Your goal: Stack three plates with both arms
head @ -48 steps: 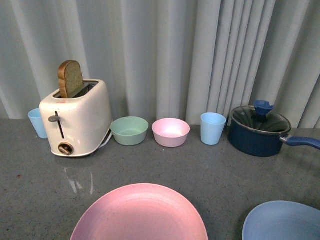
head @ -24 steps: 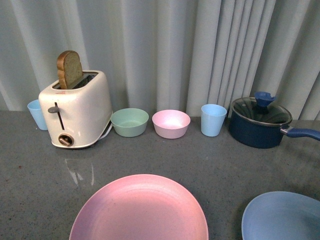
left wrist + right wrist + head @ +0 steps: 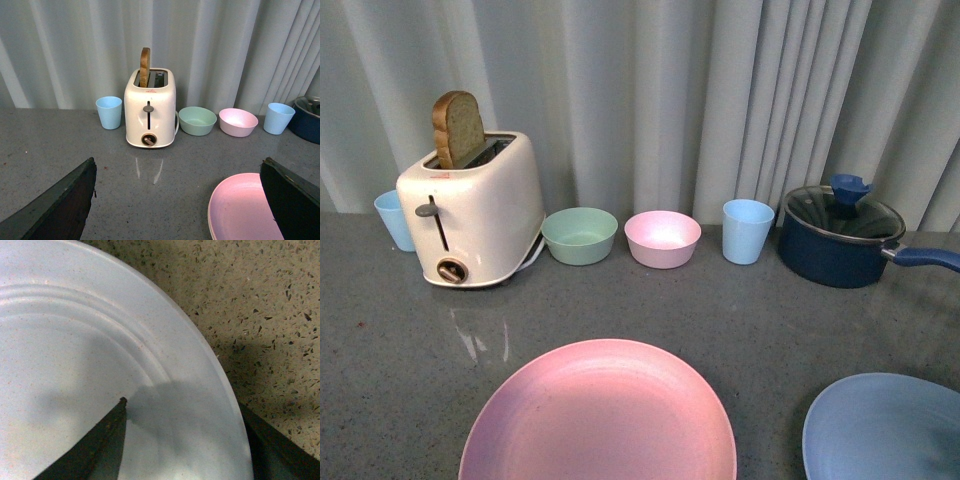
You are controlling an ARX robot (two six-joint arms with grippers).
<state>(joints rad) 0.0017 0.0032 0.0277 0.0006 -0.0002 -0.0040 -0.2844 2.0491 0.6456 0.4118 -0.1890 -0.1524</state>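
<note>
Facing front, the pink plate (image 3: 600,415) and blue plate (image 3: 885,430) lie at the counter's (image 3: 400,360) near edge, both cropped; the third and both arms are out of view. Left wrist: the left gripper (image 3: 177,160) hangs spread, empty, near the pink plate. Right wrist: the right gripper (image 3: 182,405) straddles the blue plate's rim, spread, where a shallow bite could slip.

Right gripper (image 3: 182,407) straddles plate (image 3: 75,365) rim: one finger over plate, other outside, over counter (image 3: 280,300). Left gripper (image 3: 177,165): second plate (image 3: 240,210) by its right finger. Ahead of it, in a row: left cup (image 3: 109,112), toaster (image 3: 150,112) holding bread (image 3: 145,67), left bowl (image 3: 197,121), right bowl (image 3: 238,122), right cup (image 3: 278,118), pot (image 3: 840,245).
</note>
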